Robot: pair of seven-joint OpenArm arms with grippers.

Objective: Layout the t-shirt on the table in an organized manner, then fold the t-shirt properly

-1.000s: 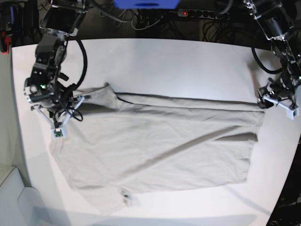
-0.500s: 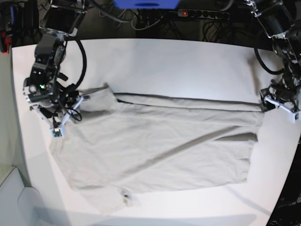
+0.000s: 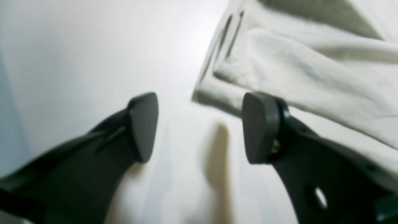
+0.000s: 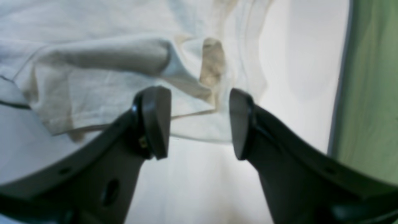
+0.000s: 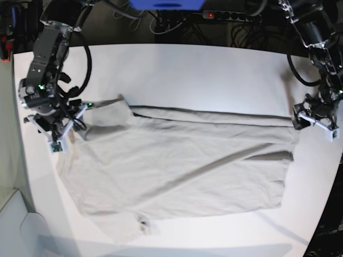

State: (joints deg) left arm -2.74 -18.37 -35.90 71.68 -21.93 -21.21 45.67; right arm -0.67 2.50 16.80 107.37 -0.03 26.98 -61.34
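Note:
The beige-grey t-shirt (image 5: 182, 166) lies flat across the white table (image 5: 203, 69), folded lengthwise, with its neck label (image 5: 143, 224) near the front edge. My right gripper (image 5: 65, 124) is open over the sleeve at the shirt's left end. In the right wrist view the gripper (image 4: 199, 121) holds nothing, and the rumpled sleeve hem (image 4: 102, 87) lies just beyond its jaws. My left gripper (image 5: 306, 119) is open beside the shirt's far right corner. In the left wrist view the gripper (image 3: 200, 127) is over bare table (image 3: 77, 46), and the shirt corner (image 3: 279, 62) lies by the right finger (image 3: 258, 127).
Cables and a power strip (image 5: 230, 16) run behind the table's back edge, next to a blue object (image 5: 166, 4). The table's left edge meets a green surface (image 4: 367, 93) close to my right gripper. The table's right edge (image 5: 335, 155) is close to my left gripper.
My right arm has shifted left and slightly up off the sleeve. The left arm has barely moved. The shirt lies as before.

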